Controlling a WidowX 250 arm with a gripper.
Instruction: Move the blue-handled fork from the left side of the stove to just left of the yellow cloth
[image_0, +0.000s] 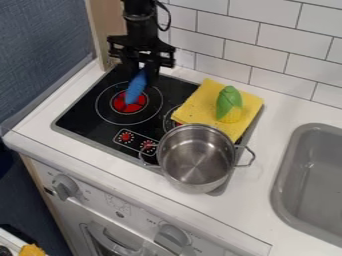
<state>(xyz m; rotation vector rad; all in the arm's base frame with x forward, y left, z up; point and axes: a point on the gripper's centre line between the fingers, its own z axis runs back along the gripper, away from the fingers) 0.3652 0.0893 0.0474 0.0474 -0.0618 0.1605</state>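
One black arm at the top, tool pointing down, pinching a blue object over the stove

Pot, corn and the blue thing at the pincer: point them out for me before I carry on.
Pot (195, 159): camera view, on its inside.
Corn (229, 102): camera view, on its green husk.
Blue thing (135, 89): camera view, on the middle of its body.

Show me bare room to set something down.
Bare: white counter between shiny metal pot and grey sink; black glass stovetop's left corner. Crowded: stovetop's right side, under pot and yellow cloth, and its back, where the black claw holds a blue oblong object.
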